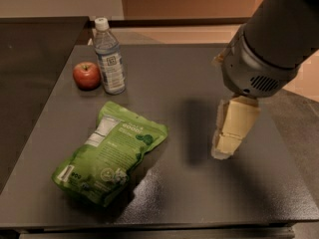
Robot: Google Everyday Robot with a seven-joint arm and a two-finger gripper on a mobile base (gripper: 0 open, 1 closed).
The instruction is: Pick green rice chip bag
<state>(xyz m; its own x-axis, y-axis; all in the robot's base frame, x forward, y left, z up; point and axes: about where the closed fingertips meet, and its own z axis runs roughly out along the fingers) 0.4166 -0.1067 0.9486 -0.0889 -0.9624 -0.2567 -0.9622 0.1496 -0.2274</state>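
The green rice chip bag point(110, 152) lies flat on the dark table point(179, 83), front left, its white label panel facing up. My gripper point(227, 142) hangs from the grey arm at the right, above the table's right half. It is well to the right of the bag, with bare table between them, and holds nothing.
A clear water bottle point(109, 58) with a white cap stands at the back left. A red apple point(86, 75) sits just left of it. The table's front edge runs along the bottom of the view; a darker counter lies to the left.
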